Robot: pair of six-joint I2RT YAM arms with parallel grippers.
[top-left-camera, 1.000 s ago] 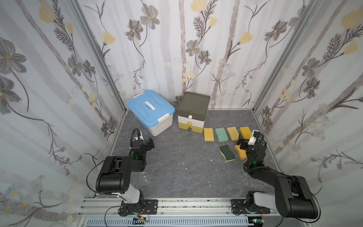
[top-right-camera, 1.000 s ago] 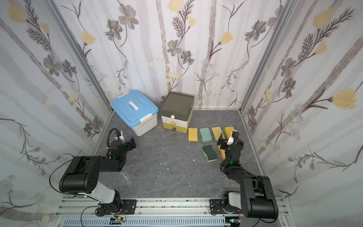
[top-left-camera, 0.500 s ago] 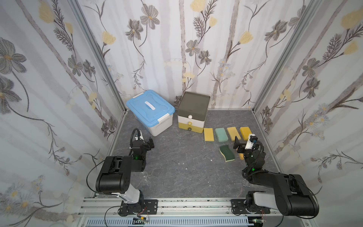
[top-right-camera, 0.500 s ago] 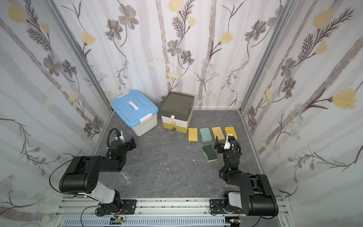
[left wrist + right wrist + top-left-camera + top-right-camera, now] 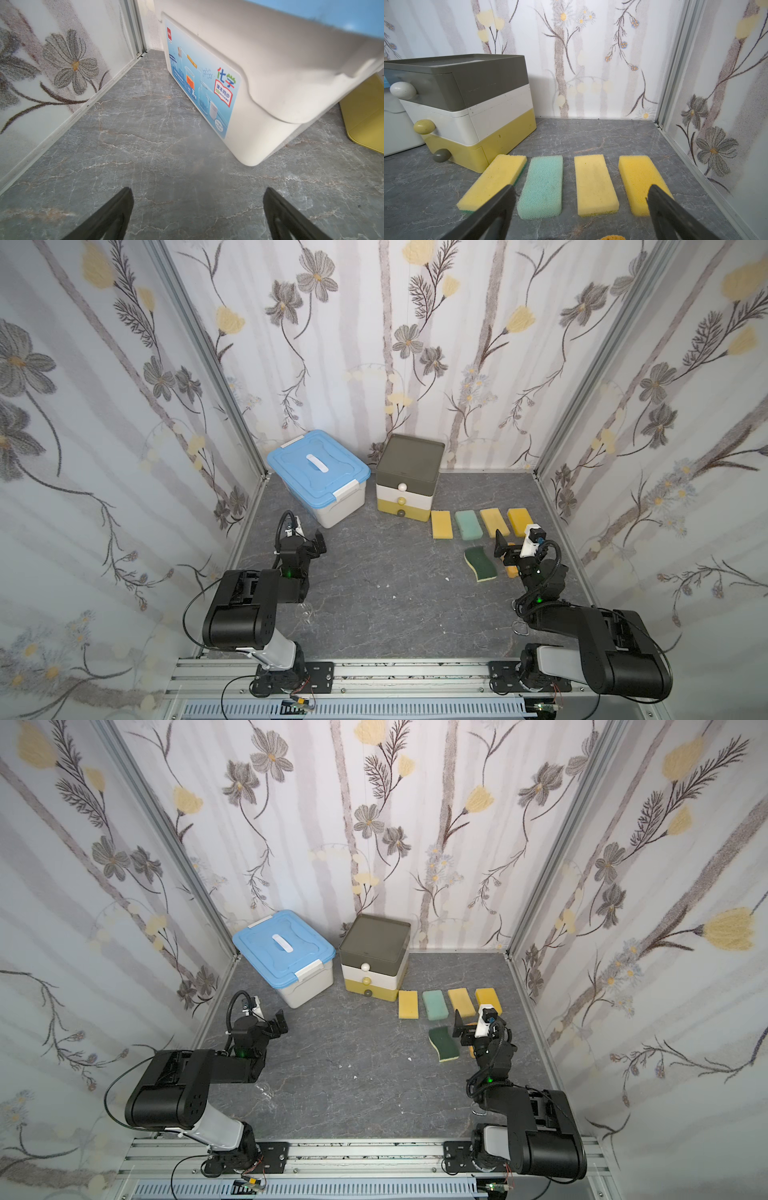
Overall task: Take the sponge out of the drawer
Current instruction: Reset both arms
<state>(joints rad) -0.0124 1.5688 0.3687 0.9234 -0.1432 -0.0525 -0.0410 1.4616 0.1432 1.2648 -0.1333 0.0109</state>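
Left arm (image 5: 245, 605) and right arm (image 5: 615, 639) folded low, wrists forward, jaws of both wide apart, empty.

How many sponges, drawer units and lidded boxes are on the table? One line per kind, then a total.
Sponges: 6, one partly hidden by the right gripper
Drawer units: 1
Lidded boxes: 1
Total: 8

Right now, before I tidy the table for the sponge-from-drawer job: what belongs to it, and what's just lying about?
Job: drawer unit, all drawers shut; right gripper, open; left gripper, open.
Lying about: blue-lidded box; row of four sponges; dark green sponge.
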